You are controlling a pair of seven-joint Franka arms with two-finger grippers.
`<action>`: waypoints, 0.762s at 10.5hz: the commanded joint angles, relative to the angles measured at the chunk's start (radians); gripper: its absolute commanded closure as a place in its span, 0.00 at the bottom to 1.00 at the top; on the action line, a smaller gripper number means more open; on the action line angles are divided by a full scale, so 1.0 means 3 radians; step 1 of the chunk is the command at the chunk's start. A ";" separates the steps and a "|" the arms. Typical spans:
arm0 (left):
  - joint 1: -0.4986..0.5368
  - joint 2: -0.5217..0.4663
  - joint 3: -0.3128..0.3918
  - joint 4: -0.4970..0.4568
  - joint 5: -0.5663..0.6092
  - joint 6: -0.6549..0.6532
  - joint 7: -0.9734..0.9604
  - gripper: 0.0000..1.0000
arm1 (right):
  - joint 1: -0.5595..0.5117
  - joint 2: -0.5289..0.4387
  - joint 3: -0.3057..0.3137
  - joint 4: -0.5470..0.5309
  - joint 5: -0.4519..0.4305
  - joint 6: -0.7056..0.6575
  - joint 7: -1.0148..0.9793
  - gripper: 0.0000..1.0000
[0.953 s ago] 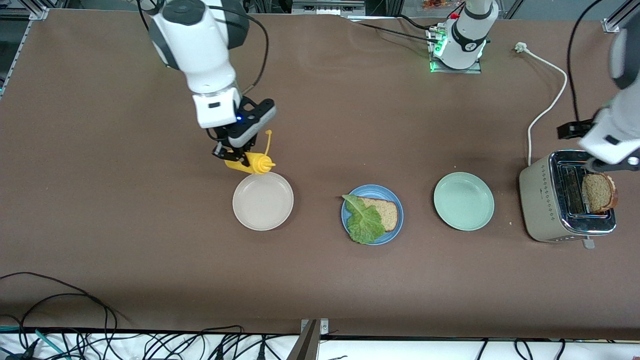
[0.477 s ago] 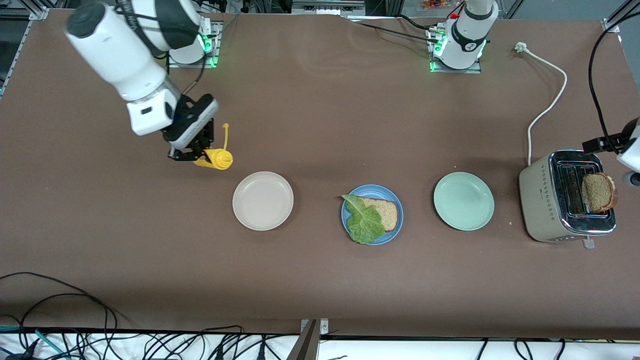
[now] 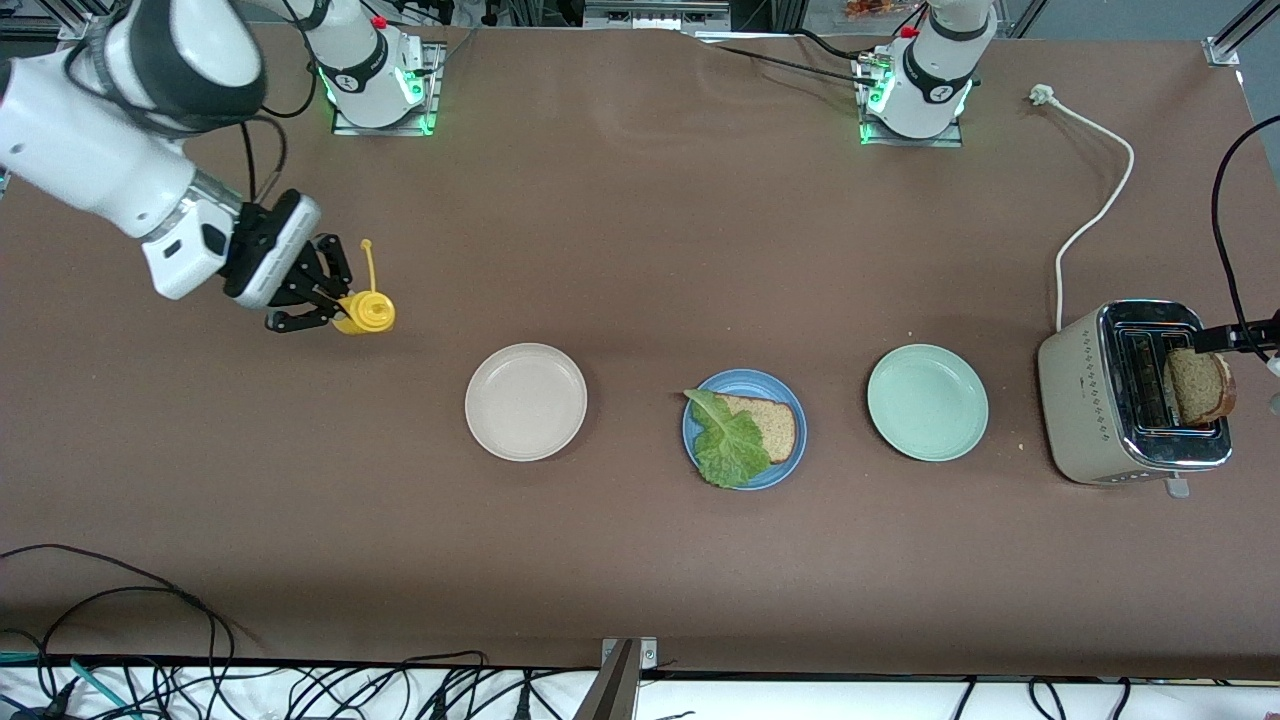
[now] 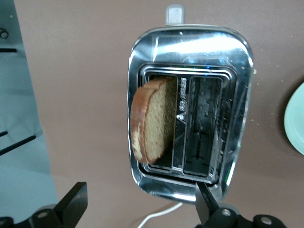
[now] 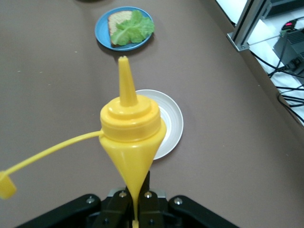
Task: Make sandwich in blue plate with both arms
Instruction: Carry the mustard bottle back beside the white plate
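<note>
The blue plate point(image 3: 786, 464) holds one brown bread slice point(image 3: 776, 426) with a green lettuce leaf point(image 3: 730, 446) lying over part of it; the plate also shows in the right wrist view point(image 5: 102, 23). A second bread slice point(image 3: 1197, 385) stands in a slot of the toaster point(image 3: 1090, 400); it also shows in the left wrist view point(image 4: 152, 121). My left gripper point(image 4: 140, 209) is open and empty above the toaster's edge, mostly outside the front view. My right gripper point(image 3: 315, 300) is shut on a yellow squeeze bottle point(image 3: 364, 312), up in the air toward the right arm's end of the table.
A cream-white plate point(image 3: 526, 402) and a pale mint-green plate point(image 3: 927, 402) flank the blue plate. The toaster's white cable point(image 3: 1090, 220) runs toward the left arm's base. Loose black cables lie along the table's near edge.
My right arm has carried the yellow bottle from beside the cream plate toward its end of the table. My left arm has come down lower over the toaster, the slice still in the slot.
</note>
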 commanded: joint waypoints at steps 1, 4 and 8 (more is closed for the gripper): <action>0.0158 0.0193 -0.0039 0.0135 -0.0194 0.0189 0.0326 0.00 | -0.0069 0.0217 -0.0374 -0.0031 0.0748 -0.0443 -0.1155 1.00; 0.0291 0.0295 -0.0034 0.0135 -0.0358 0.0317 0.0542 0.03 | -0.0217 0.0560 -0.0559 -0.0006 0.1287 -0.0874 -0.1924 1.00; 0.0296 0.0326 -0.0034 0.0135 -0.0348 0.0323 0.0547 0.31 | -0.0335 0.1010 -0.0723 0.0050 0.1788 -0.1344 -0.2594 1.00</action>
